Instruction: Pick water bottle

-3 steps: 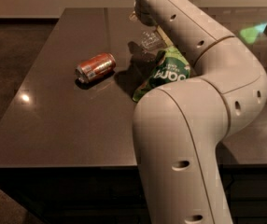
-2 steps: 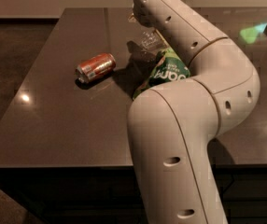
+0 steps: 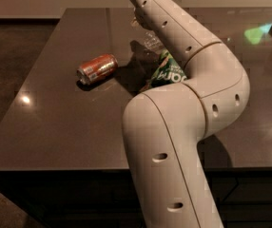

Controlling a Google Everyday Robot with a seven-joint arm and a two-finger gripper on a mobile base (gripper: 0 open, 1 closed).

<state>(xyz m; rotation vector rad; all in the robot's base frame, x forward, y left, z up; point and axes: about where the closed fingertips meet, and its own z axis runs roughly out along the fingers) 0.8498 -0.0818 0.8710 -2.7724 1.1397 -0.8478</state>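
Note:
The water bottle [image 3: 149,41] lies on the dark table [image 3: 55,127] at the back middle. It is clear and ribbed, and my arm [image 3: 188,56] hides most of it. The arm rises from the bottom of the view, bends at the right and runs up and left over the bottle, leaving the view at the top edge. My gripper is low over the bottle, mostly hidden behind the arm. Whether anything touches the bottle cannot be told.
An orange-red soda can [image 3: 97,67] lies on its side left of the bottle. A green snack bag [image 3: 167,72] with white lettering lies just in front of the bottle, partly under my arm. The table's front edge is near the bottom of the view.
My arm has shifted a little, with its upper link now further left. The can, the bag and the bottle have not moved.

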